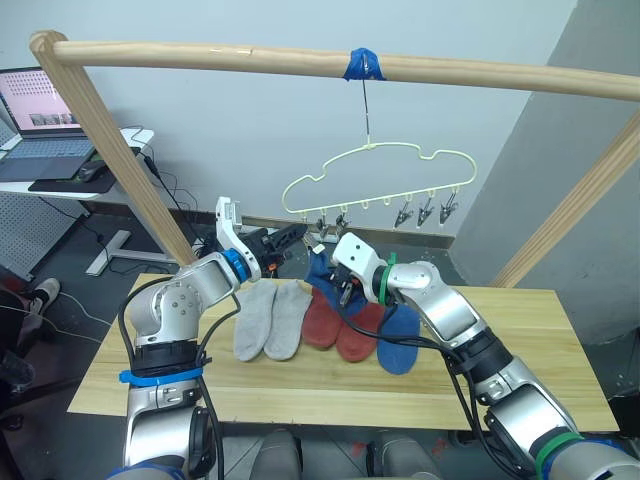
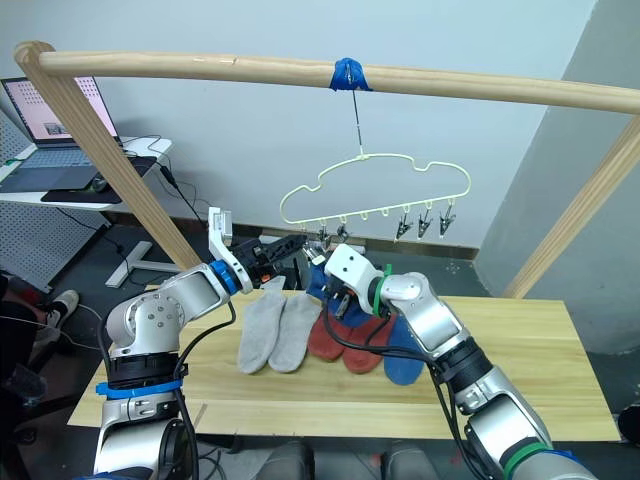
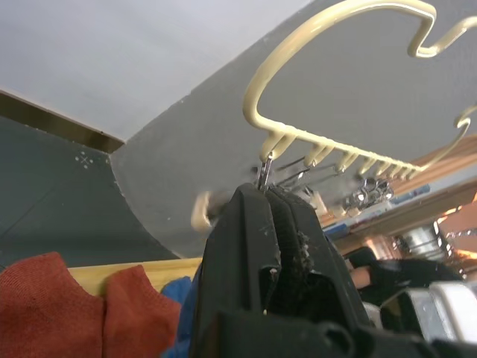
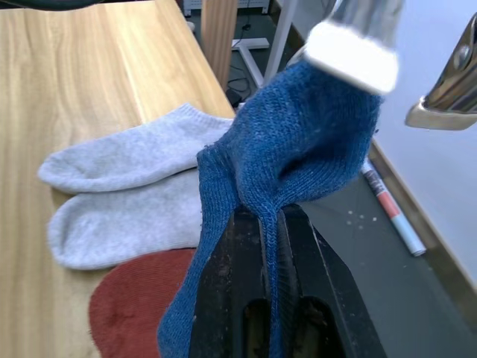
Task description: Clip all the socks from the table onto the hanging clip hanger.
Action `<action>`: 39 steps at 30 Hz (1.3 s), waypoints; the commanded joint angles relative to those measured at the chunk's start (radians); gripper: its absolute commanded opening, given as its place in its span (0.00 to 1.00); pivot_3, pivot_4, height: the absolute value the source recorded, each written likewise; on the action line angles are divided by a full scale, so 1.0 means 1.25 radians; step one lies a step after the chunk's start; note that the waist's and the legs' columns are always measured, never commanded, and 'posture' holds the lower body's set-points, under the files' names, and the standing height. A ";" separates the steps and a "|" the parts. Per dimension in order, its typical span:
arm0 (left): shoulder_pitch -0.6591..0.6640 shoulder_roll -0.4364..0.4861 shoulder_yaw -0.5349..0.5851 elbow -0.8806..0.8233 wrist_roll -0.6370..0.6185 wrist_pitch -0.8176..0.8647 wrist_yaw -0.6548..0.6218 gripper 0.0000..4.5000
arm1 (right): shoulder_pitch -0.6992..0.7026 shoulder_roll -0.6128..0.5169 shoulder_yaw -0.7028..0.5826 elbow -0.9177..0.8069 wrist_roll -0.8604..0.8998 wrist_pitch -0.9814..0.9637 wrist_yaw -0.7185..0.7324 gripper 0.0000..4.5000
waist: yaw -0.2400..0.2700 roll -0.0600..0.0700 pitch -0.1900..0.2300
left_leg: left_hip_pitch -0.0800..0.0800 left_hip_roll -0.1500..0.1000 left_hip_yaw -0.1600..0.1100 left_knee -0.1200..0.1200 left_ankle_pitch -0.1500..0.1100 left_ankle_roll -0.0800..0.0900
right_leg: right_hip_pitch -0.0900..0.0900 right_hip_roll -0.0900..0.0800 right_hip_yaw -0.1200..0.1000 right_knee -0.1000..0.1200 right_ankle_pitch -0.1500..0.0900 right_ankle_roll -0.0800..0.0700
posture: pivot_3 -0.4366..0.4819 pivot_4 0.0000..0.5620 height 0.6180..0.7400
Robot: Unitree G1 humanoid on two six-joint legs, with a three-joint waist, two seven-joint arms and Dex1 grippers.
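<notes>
Light plank table (image 1: 520, 330): grey, rust and one blue sock lying flat. Right gripper (image 4: 272, 298) pinches second blue knit sock (image 4: 298, 149) beneath pale yellow wire clip hanger (image 1: 380, 170). Left gripper (image 3: 272, 246) closed at a clip. No legible writing.

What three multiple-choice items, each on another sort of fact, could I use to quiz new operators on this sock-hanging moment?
1. Where does the clip hanger hang?
A. from the wooden pole
B. from the laptop
C. flat on the table

2. How many socks lie flat on the table?
A. three
B. five
C. six

3. What does the right gripper hold?
A. nothing
B. a red sock
C. a blue sock

Answers:
1 A, its hook hangs under blue tape on the wooden pole.
2 B, two grey socks, two red socks and one blue lie there.
3 C, its fingers pinch the blue sock.
</notes>
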 commanded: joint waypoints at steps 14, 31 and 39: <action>0.014 0.029 -0.001 -0.043 -0.005 -0.025 -0.026 0.83 | -0.011 0.045 -0.023 -0.002 0.006 -0.021 -0.008 0.00 | 0.001 0.000 0.000 | -0.006 0.000 0.000 0.000 0.000 0.000 | -0.007 0.000 0.000 0.001 0.001 -0.001 | 0.54 0.19 1.00; 0.089 0.084 -0.049 -0.155 0.065 -0.104 -0.042 1.00 | 0.030 0.183 -0.171 0.009 0.169 0.113 -0.052 0.70 | 0.008 0.000 0.000 | -0.008 -0.001 0.000 0.000 0.000 0.000 | -0.010 -0.001 0.000 0.003 0.002 -0.003 | 0.57 0.19 1.00; 0.107 0.076 -0.098 -0.165 0.115 -0.164 -0.052 1.00 | 0.107 0.108 -0.231 -0.105 0.211 0.170 -0.059 0.99 | 0.006 0.000 0.001 | -0.008 -0.001 0.001 0.000 0.000 0.000 | -0.010 -0.001 0.000 0.003 0.002 -0.003 | 0.55 0.18 1.00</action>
